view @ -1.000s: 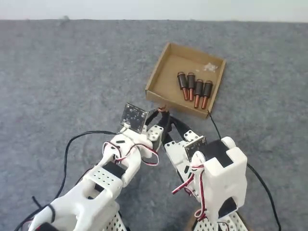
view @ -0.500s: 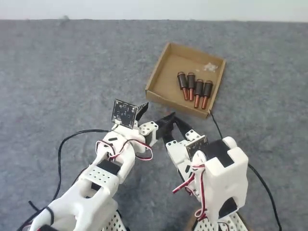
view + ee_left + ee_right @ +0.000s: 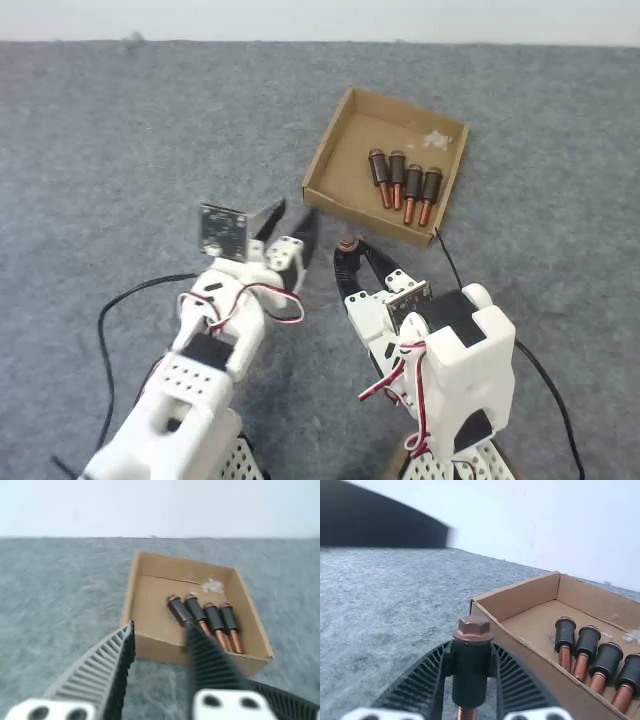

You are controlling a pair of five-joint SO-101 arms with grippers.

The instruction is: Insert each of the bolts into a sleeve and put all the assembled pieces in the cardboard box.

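Presently the right gripper point(image 3: 350, 258) clamps a copper hex-head bolt point(image 3: 472, 629) seated in its black cylindrical sleeve point(image 3: 470, 672), long axis upright, just short of the shallow brown cardboard box point(image 3: 322, 165) lying straight ahead; the left gripper point(image 3: 287, 222) gapes empty alongside.

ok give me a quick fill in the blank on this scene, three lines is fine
1. The shallow brown cardboard box holds ____ copper bolts in black sleeves.
2. The right claw is shut on a copper hex-head bolt seated in a black ____.
3. The left claw is ____ and holds nothing.
Missing words: four, sleeve, open.
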